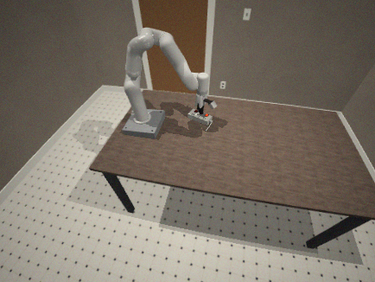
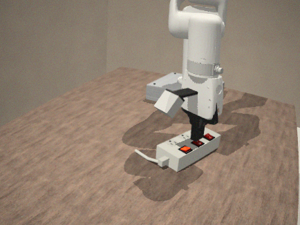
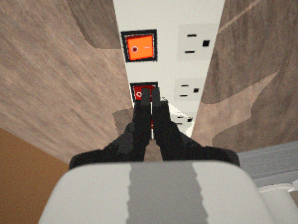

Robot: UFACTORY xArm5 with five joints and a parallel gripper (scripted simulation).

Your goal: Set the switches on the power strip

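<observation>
Clenched on nothing, the gripper [image 3: 150, 100] stands upright with its fingertips on the middle switch [image 3: 141, 91] of the power strip [image 2: 188, 149]. The switch nearest the cable [image 2: 185, 149] glows bright orange, probably on; the farthest switch [image 2: 209, 137] looks dark red. The strip lies flat near the table's [image 1: 268, 160] far edge, just beside the arm's base plate [image 1: 130, 131]. An off-centre push could slide or tip the strip, or rock the switch the wrong way.

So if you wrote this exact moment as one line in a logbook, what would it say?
claw: shut, empty, tips on middle switch | switch nearest cable: lit | power strip: flat on table
</observation>
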